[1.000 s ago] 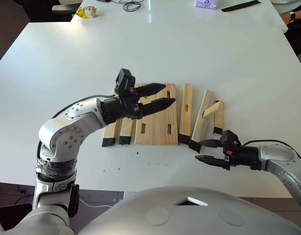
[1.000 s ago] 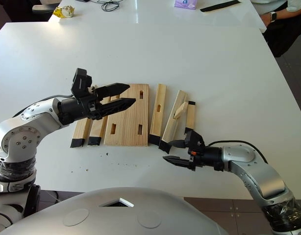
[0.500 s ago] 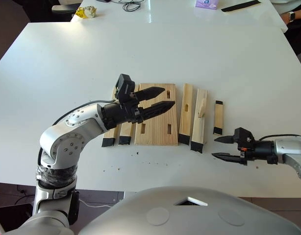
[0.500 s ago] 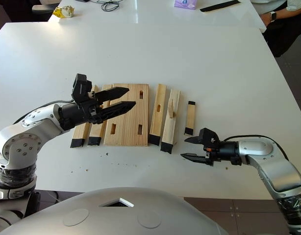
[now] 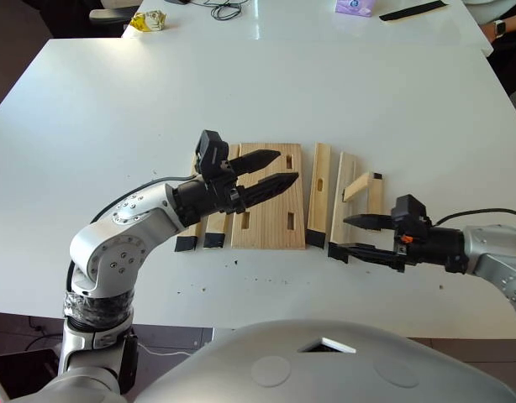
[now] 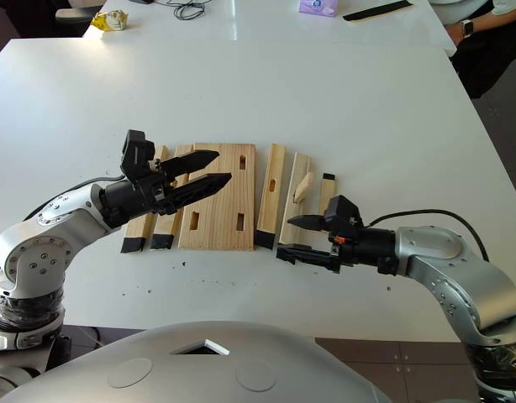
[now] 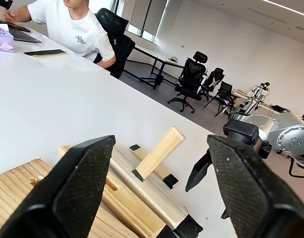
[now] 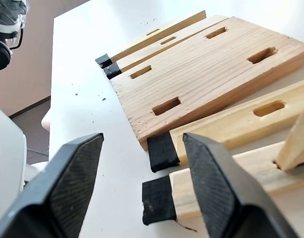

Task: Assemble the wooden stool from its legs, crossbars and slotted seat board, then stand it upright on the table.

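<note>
the fingers of the left gripper (image 5: 286, 165) are wide apart and hold nothing, up over the seat board (image 5: 268, 228). the fingers of the right gripper (image 5: 341, 235) are apart too, by the black end of a leg (image 5: 343, 206). a crossbar (image 5: 364, 185) sticks up, tilted, from that leg. all the wood lies on the white table (image 5: 115, 101).

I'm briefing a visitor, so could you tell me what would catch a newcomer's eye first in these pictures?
The slotted seat board lies flat on the table between loose black-tipped legs, the open left gripper poised over it. To its right a short crossbar juts up tilted from one leg, with the open right gripper at that leg's near end.
</note>
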